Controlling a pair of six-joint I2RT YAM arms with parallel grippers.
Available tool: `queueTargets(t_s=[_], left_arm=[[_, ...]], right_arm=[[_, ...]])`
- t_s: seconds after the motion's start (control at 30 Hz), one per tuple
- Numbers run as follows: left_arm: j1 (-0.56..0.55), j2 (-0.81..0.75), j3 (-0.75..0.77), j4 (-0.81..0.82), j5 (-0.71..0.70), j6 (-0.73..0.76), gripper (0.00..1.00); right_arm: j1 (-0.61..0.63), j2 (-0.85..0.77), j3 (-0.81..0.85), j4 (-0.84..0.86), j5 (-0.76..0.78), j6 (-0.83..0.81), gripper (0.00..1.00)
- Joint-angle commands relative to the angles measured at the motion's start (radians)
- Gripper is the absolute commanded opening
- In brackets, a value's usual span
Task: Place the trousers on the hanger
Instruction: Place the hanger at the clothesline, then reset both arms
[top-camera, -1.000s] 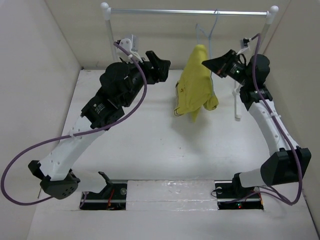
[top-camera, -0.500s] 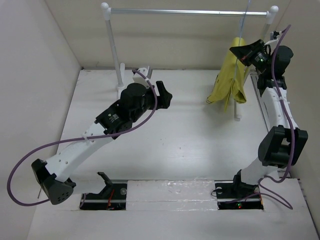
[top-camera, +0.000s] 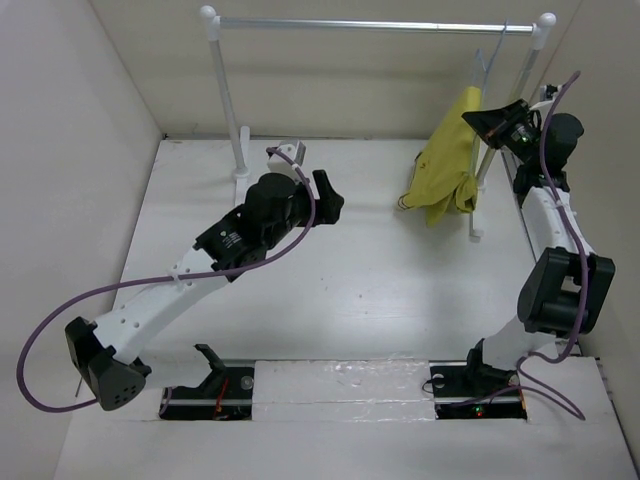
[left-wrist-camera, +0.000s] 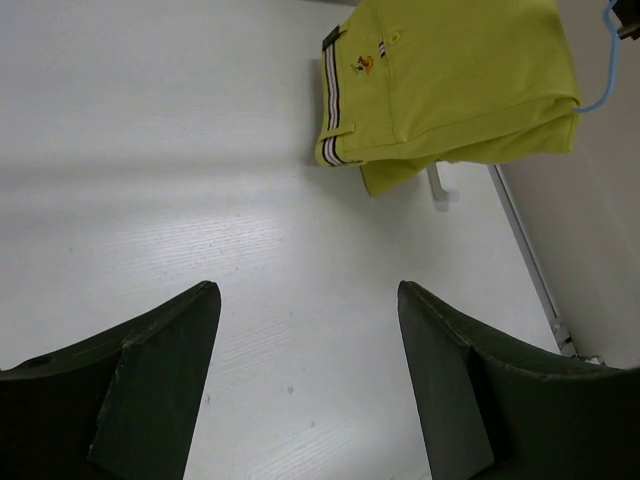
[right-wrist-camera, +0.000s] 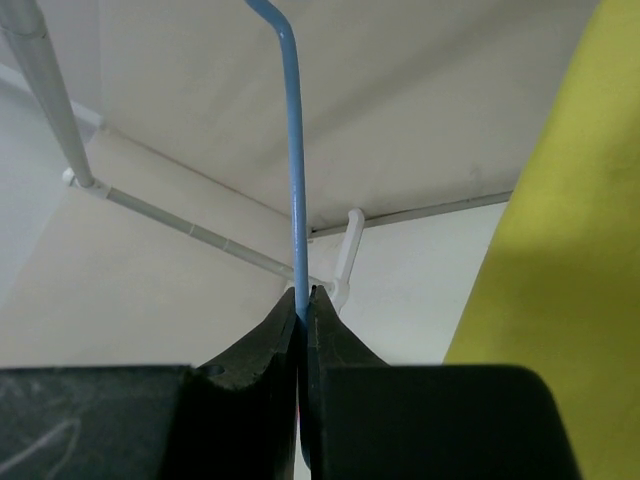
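The mustard-yellow trousers (top-camera: 446, 165) hang folded over the pale blue wire hanger (top-camera: 486, 62) at the back right. The hanger's hook reaches up to the silver rail (top-camera: 370, 23) near its right end; I cannot tell if it rests on it. My right gripper (top-camera: 480, 118) is shut on the hanger's wire beside the upper part of the cloth. In the right wrist view the fingers (right-wrist-camera: 301, 296) pinch the blue wire (right-wrist-camera: 293, 150), with the trousers (right-wrist-camera: 560, 250) at the right. My left gripper (top-camera: 335, 195) is open and empty over the table, with the trousers (left-wrist-camera: 450, 80) and the hanger (left-wrist-camera: 600, 60) ahead of its jaws (left-wrist-camera: 305, 292).
The rail stands on two white posts, the left one (top-camera: 226, 95) behind my left arm and the right one (top-camera: 478, 205) just under the trousers. The right wall (top-camera: 600, 120) is close behind my right arm.
My right gripper has carried the hanger and trousers from the rail's middle to its right end. My left arm has lowered over the table's centre-left.
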Motion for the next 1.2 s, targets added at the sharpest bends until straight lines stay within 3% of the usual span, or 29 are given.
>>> queueTargets(t_s=[0.0,0.07,0.1,0.2,0.23,0.3,0.33,0.37,0.4,0.47,0.5,0.7,0.83,1.0,1.07,1.17], left_arm=[[0.0,0.0,-0.02,0.023,-0.002,-0.012,0.68],[0.0,0.008,-0.03,0.011,-0.005,-0.015,0.68],[0.0,0.012,-0.028,0.0,-0.005,-0.018,0.69],[0.0,0.017,-0.031,-0.017,-0.01,-0.027,0.7],[0.0,0.017,-0.031,-0.02,-0.014,-0.03,0.71],[0.0,0.017,-0.024,-0.021,-0.014,-0.032,0.71],[0.011,0.017,-0.019,-0.02,-0.01,-0.038,0.71],[0.026,0.024,-0.007,-0.021,-0.002,-0.039,0.72],[0.041,0.038,0.01,-0.026,0.018,-0.036,0.75],[0.054,0.043,0.028,-0.029,0.019,-0.036,0.75],[0.054,0.049,0.039,-0.032,0.025,-0.027,0.99],[0.113,0.092,0.102,-0.058,0.058,-0.029,0.99],[0.199,0.005,0.05,0.028,0.13,-0.036,0.99],[0.371,-0.028,0.018,-0.069,0.157,-0.041,0.99],[0.437,-0.028,-0.013,-0.102,0.176,-0.039,0.99],[0.437,-0.044,-0.059,-0.121,0.177,-0.038,0.99]], right_arm=[[-0.029,-0.092,-0.032,0.159,0.001,-0.018,0.0],[-0.029,-0.1,-0.046,0.14,-0.008,-0.034,0.02],[-0.038,-0.1,-0.045,0.102,-0.012,-0.048,0.18],[-0.073,-0.12,-0.001,0.009,-0.023,-0.131,0.48],[-0.087,-0.126,0.047,-0.133,-0.029,-0.195,0.54],[-0.087,-0.129,0.102,-0.19,-0.031,-0.266,0.55],[-0.103,-0.126,0.127,-0.282,-0.037,-0.33,0.61],[-0.113,-0.12,0.15,-0.318,-0.043,-0.355,0.76],[-0.124,-0.123,0.179,-0.359,-0.058,-0.389,1.0],[-0.133,-0.128,0.179,-0.357,-0.077,-0.403,1.0],[-0.133,-0.143,0.178,-0.358,-0.08,-0.409,1.0],[-0.175,-0.255,0.219,-0.554,-0.04,-0.562,1.0],[-0.147,-0.414,0.172,-0.657,0.053,-0.676,1.0],[0.046,-0.638,-0.02,-0.627,0.115,-0.686,1.0],[0.182,-0.725,-0.069,-0.614,0.141,-0.691,1.0],[0.368,-0.81,-0.17,-0.63,0.191,-0.734,1.0]])
